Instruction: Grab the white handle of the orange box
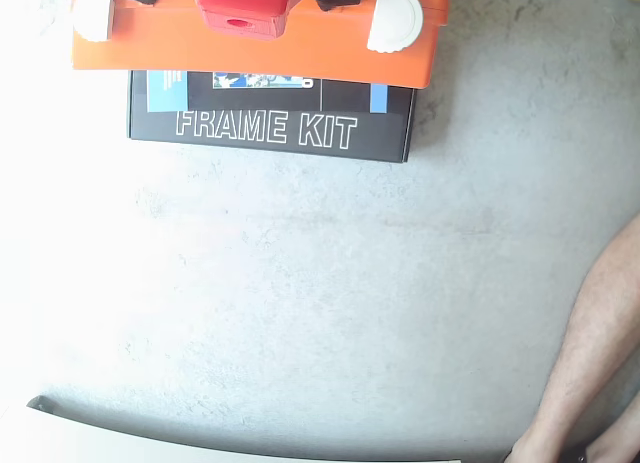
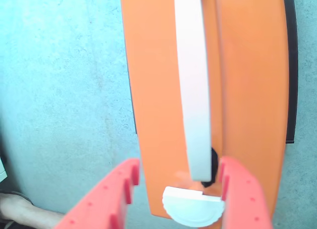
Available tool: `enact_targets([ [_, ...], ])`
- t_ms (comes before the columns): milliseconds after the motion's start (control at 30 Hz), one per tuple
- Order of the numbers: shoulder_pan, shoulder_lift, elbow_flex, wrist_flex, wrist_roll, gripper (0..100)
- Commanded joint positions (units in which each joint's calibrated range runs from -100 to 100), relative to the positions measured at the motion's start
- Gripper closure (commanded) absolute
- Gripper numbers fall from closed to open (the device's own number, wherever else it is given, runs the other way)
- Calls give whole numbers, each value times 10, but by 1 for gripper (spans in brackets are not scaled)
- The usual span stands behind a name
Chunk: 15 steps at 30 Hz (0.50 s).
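We see the orange box (image 1: 250,53) lying on top of the black FRAME KIT box (image 1: 270,131), at the top edge of the fixed view. The red gripper (image 1: 243,8) sits over the box's middle there, covering most of the white handle (image 2: 193,90).

In the wrist view the gripper (image 2: 181,189) is spread wide, nothing in it. The handle runs lengthwise away from the gripper, long axis along the box. Its near end and black bracket (image 2: 213,162) sit between the two red fingers (image 2: 237,194), closer to the right-hand one in this view. One white latch (image 2: 193,206) lies just below the handle end.

We judge the fingers straddle across the bar, so closing should catch it.

A bare leg (image 1: 590,353) is well apart from the box.
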Motion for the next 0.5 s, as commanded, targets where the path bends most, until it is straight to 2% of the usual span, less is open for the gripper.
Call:
enact_targets([
  [0,-2,-7,6,6,3,81],
  [167,-2,-7,5,6,3,75],
  [467,-1,1,-36,7,3,75],
])
